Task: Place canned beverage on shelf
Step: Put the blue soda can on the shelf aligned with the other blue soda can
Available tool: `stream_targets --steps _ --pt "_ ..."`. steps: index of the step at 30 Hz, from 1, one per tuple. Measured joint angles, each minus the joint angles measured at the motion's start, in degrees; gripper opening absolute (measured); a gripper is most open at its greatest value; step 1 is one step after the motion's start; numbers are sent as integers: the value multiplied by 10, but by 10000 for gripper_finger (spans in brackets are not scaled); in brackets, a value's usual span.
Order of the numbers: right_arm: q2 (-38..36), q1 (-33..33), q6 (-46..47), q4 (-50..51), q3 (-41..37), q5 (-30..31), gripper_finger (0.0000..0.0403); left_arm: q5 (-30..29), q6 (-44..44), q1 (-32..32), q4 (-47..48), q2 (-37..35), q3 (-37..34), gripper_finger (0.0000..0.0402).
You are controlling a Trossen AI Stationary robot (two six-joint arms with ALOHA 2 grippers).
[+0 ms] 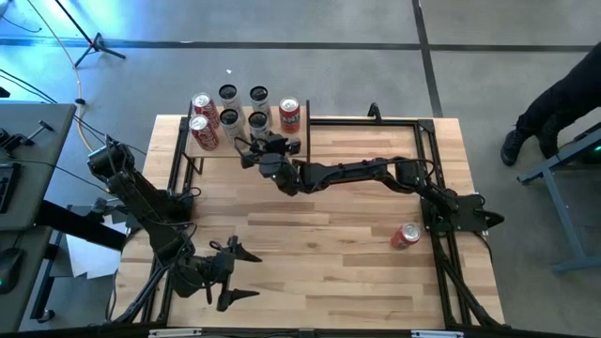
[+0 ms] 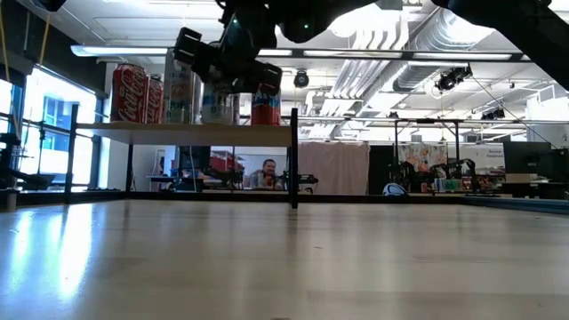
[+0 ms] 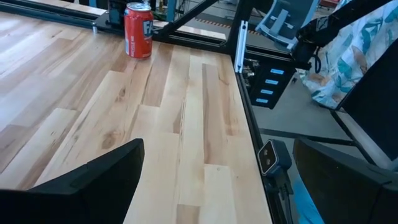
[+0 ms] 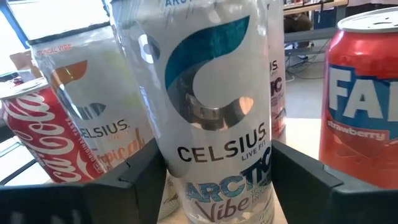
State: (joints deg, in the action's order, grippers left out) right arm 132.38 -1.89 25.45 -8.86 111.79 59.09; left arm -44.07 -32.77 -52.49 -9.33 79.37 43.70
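The shelf [image 1: 223, 148] stands at the table's far left, a pale board on black posts; the low view shows its edge [image 2: 178, 132]. Several cans stand on it, red and silver. My right gripper [image 1: 259, 141] reaches in from the right side and is shut on a silver Celsius can [image 4: 205, 112] at the shelf's near edge. A red Fanta can [image 4: 360, 93] stands beside it, with another Celsius can [image 4: 93, 106] and a Coca-Cola can [image 4: 31, 137] on its other side. My left gripper [image 1: 235, 274] is open and empty near the table's near left corner. My right gripper pinches the Celsius can's lower side wall [image 4: 186, 168] between its two fingers [image 4: 140, 171], one on each side. The fingers come level from the table's near side. The can is upright, and in the low view its base seems to rest on the shelf board.
A lone red can [image 1: 406, 235] stands on the tabletop near the right arm's base; it also shows in the left wrist view [image 3: 138, 30]. Black frame rails [image 1: 376, 120] run along the table's far and right edges. A person's legs [image 1: 554, 103] show beyond the far right.
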Motion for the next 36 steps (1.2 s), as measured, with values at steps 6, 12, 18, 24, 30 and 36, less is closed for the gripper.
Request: stream_targets --steps 6,12,18,24,30,36 --pt "0 -1 -9 0 0 -12 241 0 0 0 5 0 0 388" --pt "0 -7 -15 0 0 -28 255 0 0 0 5 0 0 388" --pt "0 -10 -16 0 0 -30 256 0 0 0 6 0 0 388" --pt "0 -12 -35 0 0 -39 257 0 0 0 6 0 0 387" --pt "0 -11 -37 0 0 -33 272 0 0 0 6 0 0 387" --pt "-3 -11 -49 -4 0 -16 319 0 0 0 6 0 0 387"
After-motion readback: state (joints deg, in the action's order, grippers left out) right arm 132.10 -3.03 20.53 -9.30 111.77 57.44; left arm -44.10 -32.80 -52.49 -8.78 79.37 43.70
